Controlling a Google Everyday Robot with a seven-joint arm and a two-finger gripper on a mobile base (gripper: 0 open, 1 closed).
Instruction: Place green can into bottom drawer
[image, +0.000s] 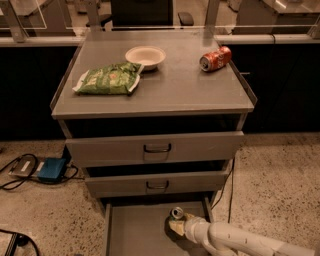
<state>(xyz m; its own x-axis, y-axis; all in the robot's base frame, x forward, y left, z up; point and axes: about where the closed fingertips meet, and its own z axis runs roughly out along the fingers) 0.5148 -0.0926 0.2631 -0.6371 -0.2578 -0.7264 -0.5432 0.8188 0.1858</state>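
One green can stands up straight inside the bottom drawer, near the back on the right side. Its shiny silver top is showing. The end effector is down in the drawer too, closed around the lower part of the green can. Its white arm comes in from the lower right. I cannot tell if the can sits on the grey drawer floor or hangs just above it.

I think this is the putting-down step, so the job is almost done. The next move calls for setting the can flat on the floor and letting go softly. Then the arm must pull away without knocking the can over. The middle drawer is close above, so there is little room.

Higher up is the top drawer. On the desk lie a green chip bag, a white bowl and a red soda can on its side. A blue box with cables sits on the ground to the left.

No words can be read on either can or on the bag.
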